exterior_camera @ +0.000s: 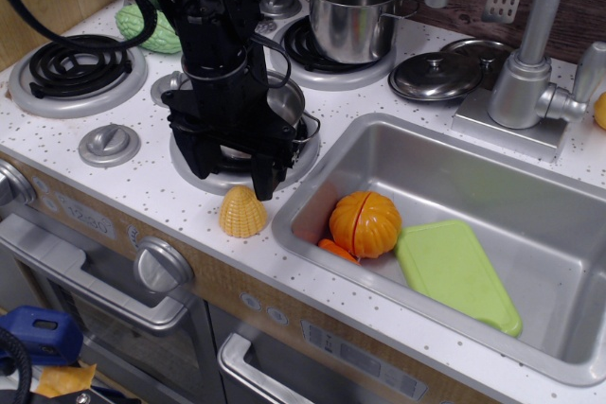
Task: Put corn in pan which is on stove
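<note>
One stubby pale-yellow plastic corn piece [242, 212] is seen standing dome-up on the white speckled stove [142, 177], just below and slightly left of the black gripper [235, 166], whose fingers are held apart and empty over the shallow steel pan [289, 111].

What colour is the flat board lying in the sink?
Light green; the board shows clearly in the only view, observation.image.
</note>
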Robot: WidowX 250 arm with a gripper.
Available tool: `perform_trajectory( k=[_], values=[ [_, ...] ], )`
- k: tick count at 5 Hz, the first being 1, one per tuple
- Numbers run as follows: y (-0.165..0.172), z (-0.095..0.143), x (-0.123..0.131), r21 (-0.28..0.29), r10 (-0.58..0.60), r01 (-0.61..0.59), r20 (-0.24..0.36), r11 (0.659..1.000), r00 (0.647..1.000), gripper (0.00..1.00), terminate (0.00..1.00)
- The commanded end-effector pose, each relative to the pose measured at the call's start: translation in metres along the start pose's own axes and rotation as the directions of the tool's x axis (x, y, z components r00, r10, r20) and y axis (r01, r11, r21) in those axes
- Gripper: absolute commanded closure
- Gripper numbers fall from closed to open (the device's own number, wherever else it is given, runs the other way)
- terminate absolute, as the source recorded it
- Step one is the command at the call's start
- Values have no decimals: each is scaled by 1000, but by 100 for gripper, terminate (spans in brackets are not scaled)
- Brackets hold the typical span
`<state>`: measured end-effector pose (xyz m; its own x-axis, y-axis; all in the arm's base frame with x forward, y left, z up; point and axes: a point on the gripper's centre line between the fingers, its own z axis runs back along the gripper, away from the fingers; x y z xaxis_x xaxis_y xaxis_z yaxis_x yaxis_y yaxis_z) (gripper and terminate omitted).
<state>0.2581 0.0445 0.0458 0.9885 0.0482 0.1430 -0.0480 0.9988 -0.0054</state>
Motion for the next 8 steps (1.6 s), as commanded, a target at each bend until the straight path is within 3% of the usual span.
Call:
perform_trajectory(
  k=[1,5,6,7,8],
  values=[
    [0,0,0,0,0,0,0,1000,1000,0,0],
    [6,-30,-8,15,1,-3,91,1000,996,0,0],
    [6,-27,-5,49,-11,7,93,999,996,100,0],
    [5,-21,-3,82,-22,14,92,997,996,100,0],
    [6,2,3,144,-56,49,48,988,997,100,0]
  ],
)
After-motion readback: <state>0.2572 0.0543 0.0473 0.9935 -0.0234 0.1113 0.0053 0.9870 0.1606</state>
